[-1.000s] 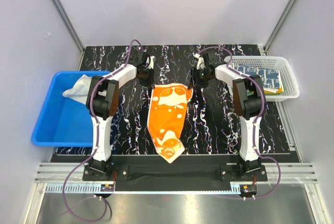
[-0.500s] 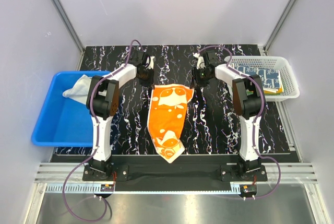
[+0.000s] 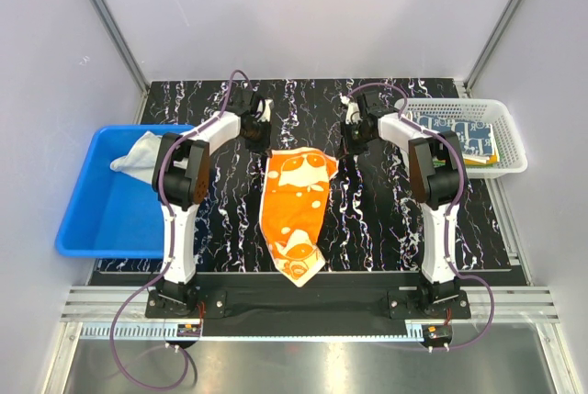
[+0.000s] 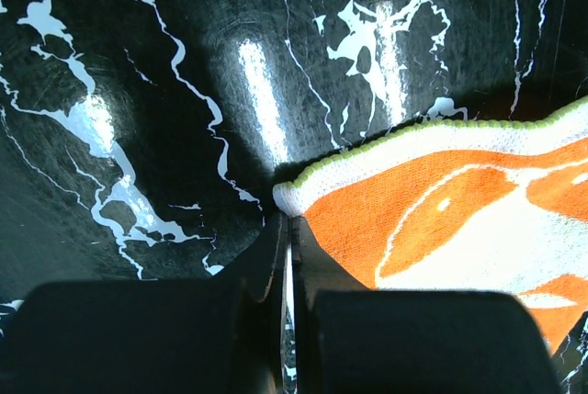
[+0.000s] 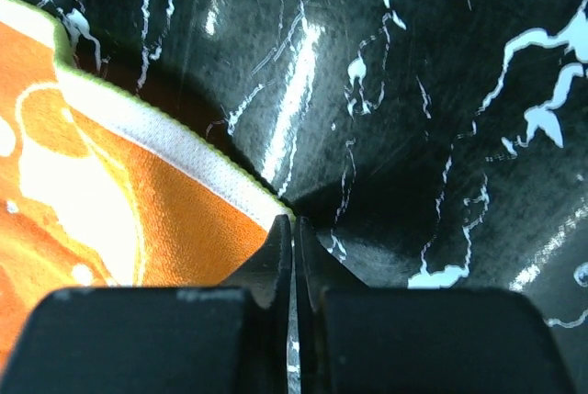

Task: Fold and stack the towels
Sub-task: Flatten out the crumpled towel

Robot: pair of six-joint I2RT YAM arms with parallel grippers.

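Observation:
An orange and cream fox towel [image 3: 296,201] lies crumpled lengthwise in the middle of the black marbled table. My left gripper [image 3: 265,140] is shut at the towel's far left corner [image 4: 287,199], which pokes out past the tips of the left gripper [image 4: 290,225]. Over on the other side my right gripper [image 3: 348,144] is shut at the far right corner [image 5: 272,208], whose white edge ends at the tips of the right gripper [image 5: 294,225]. A whitish towel [image 3: 138,151] lies in the blue bin. Folded towels [image 3: 464,137], one with a navy pattern, sit in the white basket.
The blue bin [image 3: 87,219] stands over the table's left edge. The white mesh basket [image 3: 511,141] stands at the far right. Grey walls enclose the table at the back and both sides.
The right gripper's jaws have closed at the towel's far right corner. The left gripper and the towel have stayed put.

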